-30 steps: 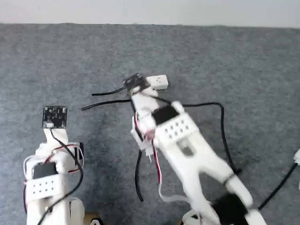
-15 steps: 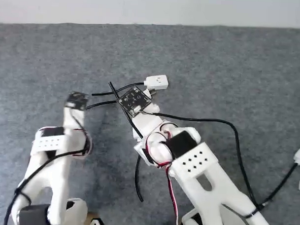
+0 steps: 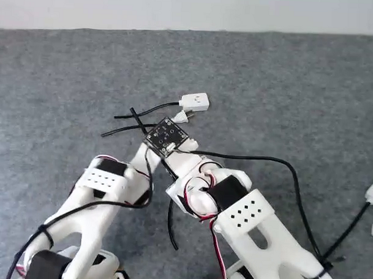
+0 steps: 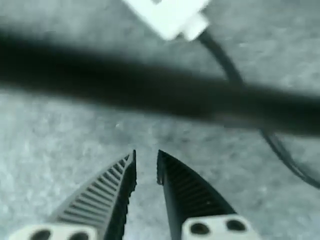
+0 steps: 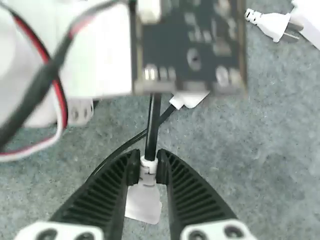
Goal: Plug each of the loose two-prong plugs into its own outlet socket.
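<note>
Right gripper (image 5: 146, 159): jaws pinched on white plug (image 5: 143, 205) at its black cord. 2nd plug (image 3: 181, 117) lies just beside outlet socket (image 3: 195, 102). Left gripper (image 4: 146, 160): jaws parted a sliver, empty. Left arm has swung in from the table's (image 3: 311, 82) left side.

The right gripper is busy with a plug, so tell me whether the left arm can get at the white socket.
Probably yes: the left gripper holds nothing and faces the white socket across bare carpet, though a black cable crosses between them.
</note>
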